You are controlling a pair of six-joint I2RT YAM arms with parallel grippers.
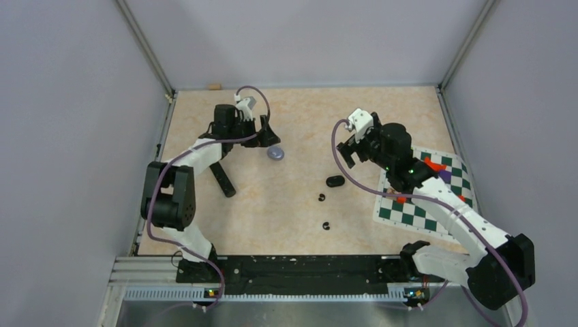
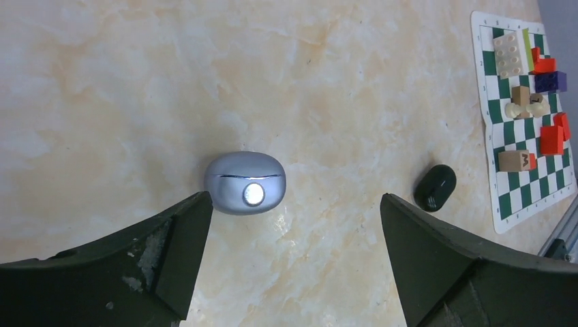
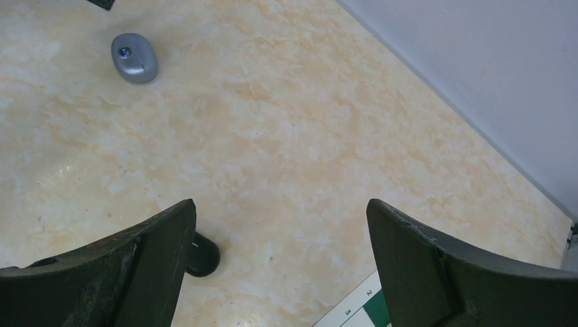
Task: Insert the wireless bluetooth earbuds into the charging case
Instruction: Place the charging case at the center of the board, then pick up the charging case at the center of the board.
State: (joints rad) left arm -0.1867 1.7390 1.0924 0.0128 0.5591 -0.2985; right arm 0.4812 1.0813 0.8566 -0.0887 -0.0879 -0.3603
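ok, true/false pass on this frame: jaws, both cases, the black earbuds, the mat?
1. The left jaws and right jaws both stand open and hold nothing. True.
2. The silver case has its lid up. False: it is closed, and the left wrist view shows only a thin seam.
3. Two black earbuds lie loose on the table, outside either case. True.
4. The black case sits on the checkered mat. False: it lies on the bare table, to the left of the mat.
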